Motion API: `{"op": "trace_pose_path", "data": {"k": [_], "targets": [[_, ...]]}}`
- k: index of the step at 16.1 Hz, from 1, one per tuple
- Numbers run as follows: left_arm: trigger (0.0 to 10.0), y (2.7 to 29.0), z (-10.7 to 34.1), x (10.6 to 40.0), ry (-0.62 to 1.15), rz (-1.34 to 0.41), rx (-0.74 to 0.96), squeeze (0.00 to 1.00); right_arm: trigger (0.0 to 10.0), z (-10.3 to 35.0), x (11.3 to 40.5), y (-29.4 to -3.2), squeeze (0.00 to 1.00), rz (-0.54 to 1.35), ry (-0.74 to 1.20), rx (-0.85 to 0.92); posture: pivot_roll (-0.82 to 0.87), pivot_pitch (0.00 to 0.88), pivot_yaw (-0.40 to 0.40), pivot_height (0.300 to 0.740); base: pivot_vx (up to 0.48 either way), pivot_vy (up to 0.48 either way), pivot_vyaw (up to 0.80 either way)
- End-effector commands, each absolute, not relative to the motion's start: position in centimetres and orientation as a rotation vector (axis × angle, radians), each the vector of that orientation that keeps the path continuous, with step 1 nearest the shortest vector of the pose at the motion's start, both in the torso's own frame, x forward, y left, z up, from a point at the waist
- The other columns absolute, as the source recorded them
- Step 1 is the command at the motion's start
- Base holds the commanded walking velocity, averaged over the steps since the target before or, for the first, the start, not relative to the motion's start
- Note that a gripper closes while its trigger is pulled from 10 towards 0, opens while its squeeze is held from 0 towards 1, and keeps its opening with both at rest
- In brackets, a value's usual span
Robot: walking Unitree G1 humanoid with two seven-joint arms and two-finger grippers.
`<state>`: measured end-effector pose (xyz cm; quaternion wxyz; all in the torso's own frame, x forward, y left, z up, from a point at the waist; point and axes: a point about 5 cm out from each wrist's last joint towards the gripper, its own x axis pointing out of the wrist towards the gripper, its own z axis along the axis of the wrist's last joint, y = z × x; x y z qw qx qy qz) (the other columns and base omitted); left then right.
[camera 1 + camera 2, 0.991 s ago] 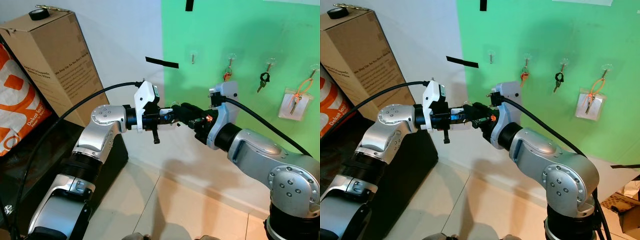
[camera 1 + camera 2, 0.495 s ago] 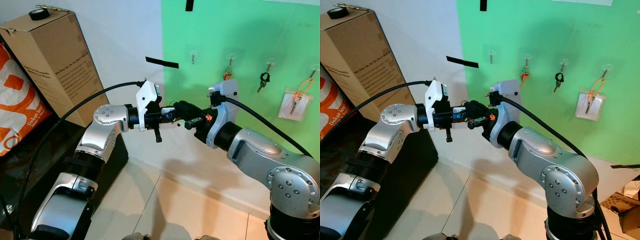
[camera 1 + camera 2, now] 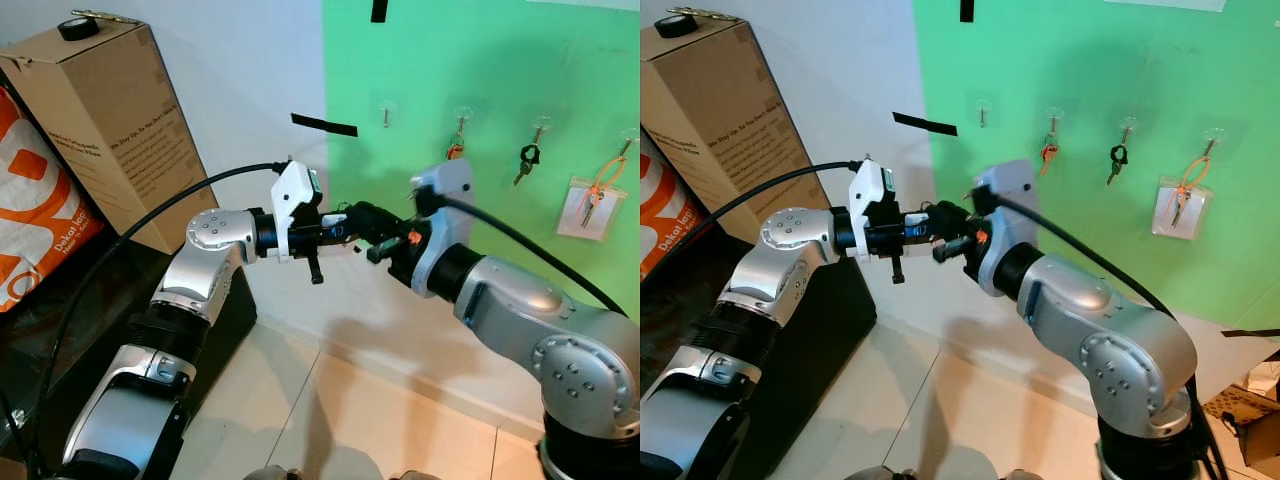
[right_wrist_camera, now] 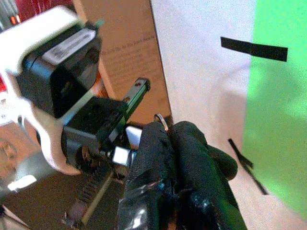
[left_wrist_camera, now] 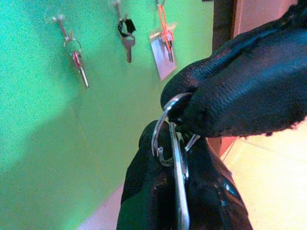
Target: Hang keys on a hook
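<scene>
Green wall panel point(image 3: 480, 60) fills the upper right of the head views; a cardboard box point(image 3: 100, 120) stands at upper left, with an orange-and-white bag point(image 3: 35, 215) at the left edge. Both silver arms meet at frame centre, in front of the wall. The left gripper point(image 3: 345, 232) and right gripper point(image 3: 372, 228) touch tip to tip. In the left wrist view, the key ring point(image 5: 165, 129) with its silver key point(image 5: 180, 191) is pinched between black fingers point(image 5: 240, 96) closed tight on it; the right gripper has hold of the ring. Right gripper fingers point(image 4: 182, 163) are pressed together on the ring. Along the panel, wall hooks point(image 3: 461, 116) carry a red-tagged key point(image 3: 455, 150), a black-headed key point(image 3: 527, 160) and an orange-lanyard badge point(image 3: 588, 205); the leftmost hook point(image 3: 386, 110) is bare.
</scene>
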<state>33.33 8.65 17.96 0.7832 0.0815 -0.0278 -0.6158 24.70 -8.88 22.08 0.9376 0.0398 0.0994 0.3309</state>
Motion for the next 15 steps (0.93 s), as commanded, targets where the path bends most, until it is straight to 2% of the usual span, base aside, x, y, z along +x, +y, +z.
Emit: {"op": "trace_pose_path", "data": {"k": [1,5,6,7,8,9,15], "targets": [[10.0,8.32,19.06,33.67,-0.101,-1.325,0.223,0.00,0.0,22.03,24.27,-7.98,0.00,0.734,0.211,0.061,-0.21,0.000,0.090,0.740,0.000,0.000,0.00],[10.0,8.24,18.99,33.67,-0.105,-1.324,0.241,0.00,0.0,22.03,24.34,-7.95,0.00,0.737,0.205,0.063,-0.20,0.000,0.086,0.740,0.000,0.000,0.00],[10.0,8.20,18.98,33.68,-0.106,-1.324,0.243,0.00,6.6,22.03,24.38,-7.99,0.00,0.735,0.203,0.061,-0.20,0.000,0.083,0.740,0.000,0.000,0.00],[10.0,8.20,18.99,33.69,-0.107,-1.324,0.244,0.00,10.0,22.02,24.43,-8.02,0.00,0.730,0.202,0.056,-0.20,0.000,0.083,0.740,0.000,0.000,0.00],[10.0,8.20,19.01,33.70,-0.109,-1.323,0.246,0.00,10.0,22.03,24.45,-7.98,0.00,0.733,0.203,0.061,-0.20,0.000,0.080,0.740,0.000,0.000,0.00],[10.0,8.16,19.09,33.66,-0.114,-1.323,0.251,0.00,10.0,22.06,24.51,-7.83,1.00,0.742,0.205,0.086,-0.20,0.000,0.080,0.740,0.000,0.000,0.00],[10.0,7.49,19.29,33.35,-0.133,-1.349,0.275,0.00,10.0,21.94,24.95,-7.58,1.00,0.719,0.213,0.159,-0.20,0.000,0.081,0.740,0.000,0.000,0.00]]}}
